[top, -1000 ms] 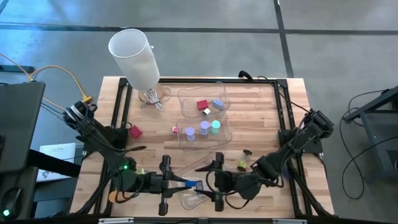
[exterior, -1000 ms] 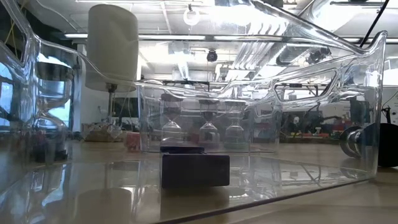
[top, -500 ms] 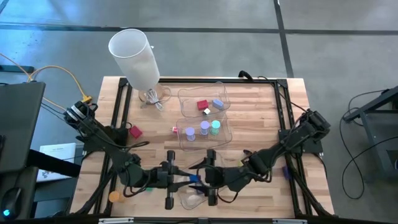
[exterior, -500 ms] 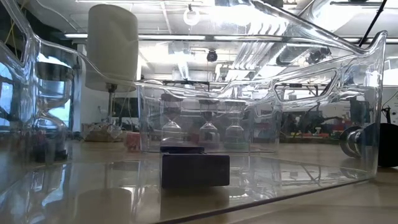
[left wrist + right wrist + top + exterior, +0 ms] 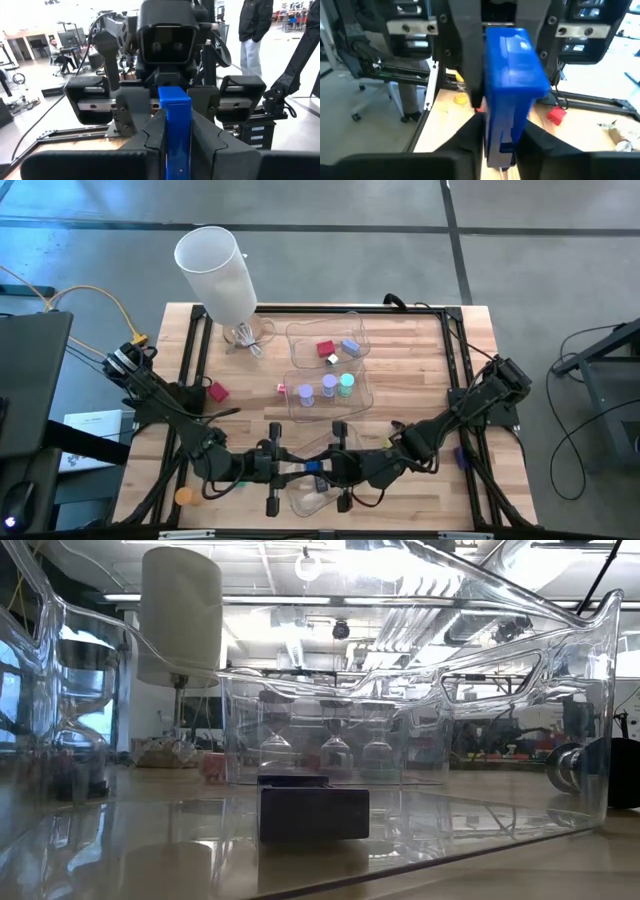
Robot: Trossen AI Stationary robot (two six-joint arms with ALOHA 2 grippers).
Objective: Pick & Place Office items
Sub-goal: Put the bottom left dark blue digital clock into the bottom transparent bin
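Clearly both jaws clench one blue block (image 5: 177, 131): left gripper (image 5: 290, 471), right gripper (image 5: 322, 470); mistimed release drops it.

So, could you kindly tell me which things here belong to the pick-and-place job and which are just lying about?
Job:
- blue rectangle, clamped by both the left gripper and the right gripper
- red block, lilac cylinder, teal cylinder, lying in a clear tray
- red block on the table

Lying about:
- white lamp shade
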